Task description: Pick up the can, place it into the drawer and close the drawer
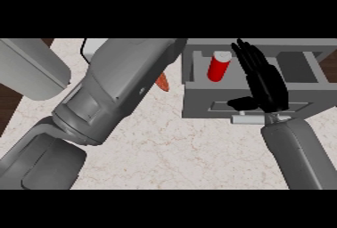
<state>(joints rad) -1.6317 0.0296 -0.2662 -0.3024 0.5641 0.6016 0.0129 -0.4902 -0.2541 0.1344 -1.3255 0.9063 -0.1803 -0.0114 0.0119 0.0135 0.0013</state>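
Right hand [266, 84], fingers straight and holding nothing, lies over the open grey drawer [197, 95] with its thumb at the front panel above the handle [253, 118], the red can [219, 67] stands inside just left of it, and the left forearm [112, 89] crosses the marble counter [191, 151], its hand hidden.

The grey drawer [197, 95] stands open on the pale marble counter [178, 151], with the red can [219, 67] standing inside it. The right hand [266, 84] reaches over the drawer, fingers straight, thumb by its front handle [253, 118]. The left forearm [112, 93] crosses the view, partly hiding an orange object [162, 83].
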